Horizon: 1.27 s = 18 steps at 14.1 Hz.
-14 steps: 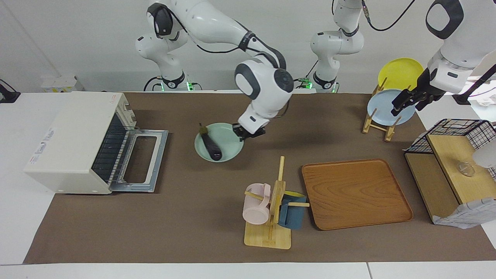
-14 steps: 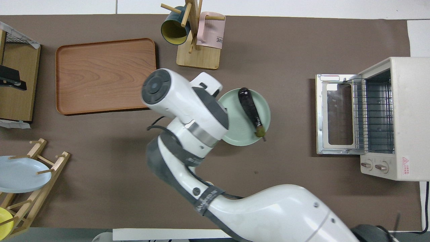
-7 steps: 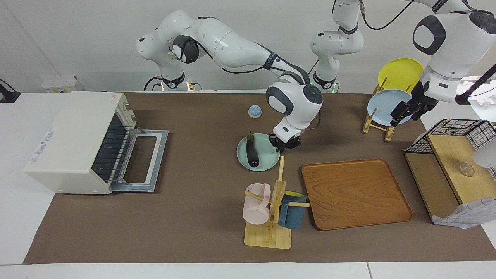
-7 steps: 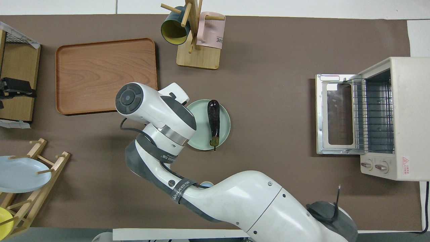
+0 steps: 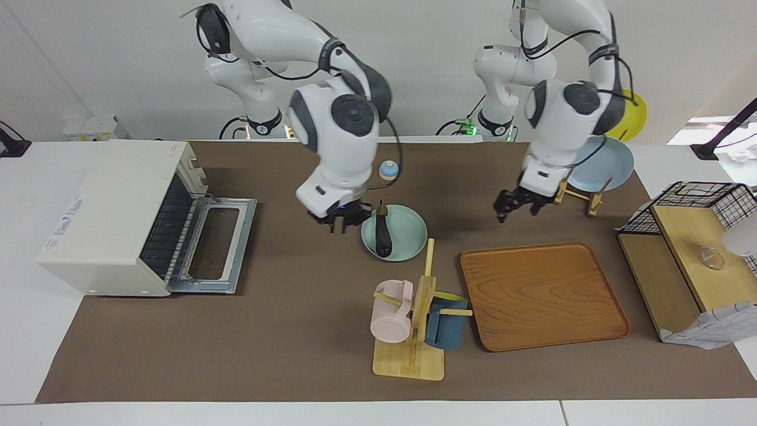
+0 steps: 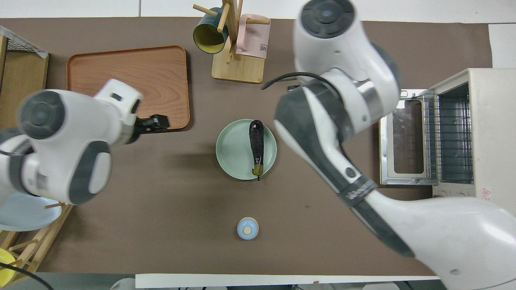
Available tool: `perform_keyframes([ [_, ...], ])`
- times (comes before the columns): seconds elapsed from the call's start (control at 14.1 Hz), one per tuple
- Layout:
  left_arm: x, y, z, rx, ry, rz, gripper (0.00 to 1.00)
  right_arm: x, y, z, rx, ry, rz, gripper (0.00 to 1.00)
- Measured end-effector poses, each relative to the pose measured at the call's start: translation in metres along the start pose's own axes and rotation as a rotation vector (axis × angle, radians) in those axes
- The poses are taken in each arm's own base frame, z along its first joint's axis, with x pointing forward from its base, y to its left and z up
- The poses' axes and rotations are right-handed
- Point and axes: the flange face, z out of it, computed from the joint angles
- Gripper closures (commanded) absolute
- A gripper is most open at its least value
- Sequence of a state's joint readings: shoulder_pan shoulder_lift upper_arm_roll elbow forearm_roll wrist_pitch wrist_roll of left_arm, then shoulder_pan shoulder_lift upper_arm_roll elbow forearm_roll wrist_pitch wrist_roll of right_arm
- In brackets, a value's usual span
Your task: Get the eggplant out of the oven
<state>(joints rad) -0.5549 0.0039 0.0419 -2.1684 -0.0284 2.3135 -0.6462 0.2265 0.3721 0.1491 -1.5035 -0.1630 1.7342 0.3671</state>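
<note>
The dark purple eggplant (image 5: 383, 234) lies on a pale green plate (image 5: 411, 232) in the middle of the table, outside the oven; it also shows in the overhead view (image 6: 256, 141) on the plate (image 6: 234, 150). The cream-white oven (image 5: 115, 207) stands at the right arm's end with its door (image 5: 220, 245) folded down and its rack bare (image 6: 449, 137). My right gripper (image 5: 341, 222) hangs nearly closed and empty just beside the plate, toward the oven. My left gripper (image 5: 518, 208) is open and empty over the table by the wooden tray's corner (image 6: 158, 122).
A wooden tray (image 5: 544, 296) lies toward the left arm's end. A mug tree (image 5: 414, 331) with a pink and a blue mug stands farther from the robots than the plate. A small blue bell (image 5: 388, 170) sits nearer to the robots. A plate rack (image 5: 597, 165) and shelf (image 5: 692, 236) stand at the left arm's end.
The right gripper slid the plate with the eggplant toward the left arm's end, let go of its rim and moved to the plate's oven side. The left arm swung from the plate rack toward the tray.
</note>
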Motion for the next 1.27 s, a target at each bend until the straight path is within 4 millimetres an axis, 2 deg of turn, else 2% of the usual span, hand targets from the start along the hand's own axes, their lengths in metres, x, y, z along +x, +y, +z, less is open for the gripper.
perform_keyframes([
  [0.07,-0.033,0.048,0.016,-0.028,0.012,0.013,0.00,-0.001,0.040,0.035,0.003,-0.008,-0.014,0.98],
  [0.14,-0.065,0.085,0.031,-0.048,0.013,0.033,0.00,-0.008,0.074,0.075,-0.001,-0.020,-0.025,0.98],
  [0.21,-0.090,0.111,0.043,-0.058,0.009,0.053,0.00,-0.020,0.098,0.110,-0.009,-0.037,-0.027,0.98],
  [0.28,-0.107,0.129,0.055,-0.063,0.006,0.066,0.02,-0.033,0.110,0.139,-0.014,-0.055,-0.030,0.98],
  [0.35,-0.114,0.142,0.065,-0.068,0.006,0.068,0.10,-0.045,0.113,0.158,-0.022,-0.072,-0.035,0.98],
  [0.42,-0.112,0.152,0.075,-0.070,0.008,0.066,0.23,-0.052,0.111,0.169,-0.037,-0.082,-0.052,0.98],
  [0.5,-0.106,0.158,0.084,-0.067,0.010,0.062,0.40,-0.055,0.109,0.173,-0.061,-0.086,-0.074,0.99],
  [0.57,-0.100,0.162,0.091,-0.064,0.011,0.057,0.49,-0.055,0.109,0.174,-0.092,-0.082,-0.098,0.99],
  [0.71,-0.093,0.165,0.105,-0.064,0.017,0.052,0.71,-0.056,0.102,0.167,-0.153,-0.093,-0.147,0.99],
  [0.85,-0.091,0.167,0.108,-0.070,0.023,0.051,0.94,-0.052,0.099,0.143,-0.207,-0.135,-0.197,0.99],
  [0.99,-0.088,0.167,0.106,-0.061,0.018,0.041,0.98,-0.046,0.115,0.103,-0.225,-0.174,-0.264,0.94],
  [1.06,-0.079,0.165,0.099,-0.042,0.009,0.024,0.98,-0.045,0.134,0.076,-0.227,-0.176,-0.287,0.85],
  [1.13,-0.062,0.158,0.085,-0.027,0.004,-0.001,0.98,-0.048,0.163,0.052,-0.218,-0.169,-0.290,0.64],
  [1.2,-0.036,0.140,0.065,-0.008,-0.001,-0.017,0.98,-0.056,0.197,0.028,-0.191,-0.161,-0.287,0.21],
  [1.27,0.000,0.106,0.047,0.008,-0.001,-0.007,0.99,-0.068,0.229,0.003,-0.141,-0.143,-0.270,0.00],
])
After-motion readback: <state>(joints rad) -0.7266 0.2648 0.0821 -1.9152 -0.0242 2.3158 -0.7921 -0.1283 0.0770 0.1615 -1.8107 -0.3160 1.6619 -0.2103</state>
